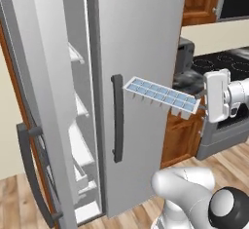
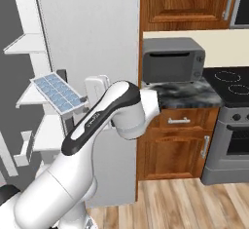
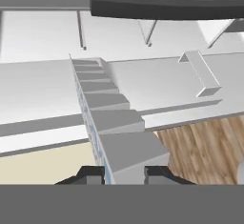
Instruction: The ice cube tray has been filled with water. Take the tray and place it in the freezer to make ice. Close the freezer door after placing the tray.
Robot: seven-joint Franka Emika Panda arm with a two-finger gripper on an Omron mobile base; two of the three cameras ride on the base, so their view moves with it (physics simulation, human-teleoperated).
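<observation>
Gripper [image 1: 203, 102] clenched on ice cube tray [image 1: 162, 95] end, held in air before fridge's shut door, w/ freezer [image 1: 80, 125] open at left. Keep tray level; swing left onto shelf.

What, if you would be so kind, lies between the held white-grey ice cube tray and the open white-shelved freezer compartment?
In the left base view, the closed plain grey fridge door with its dark vertical handle stands between the ice cube tray and the freezer.

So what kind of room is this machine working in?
A home kitchen, rendered by computer: a tall grey fridge with one door open, a toaster oven on the counter, a stove and wooden cupboards.
</observation>
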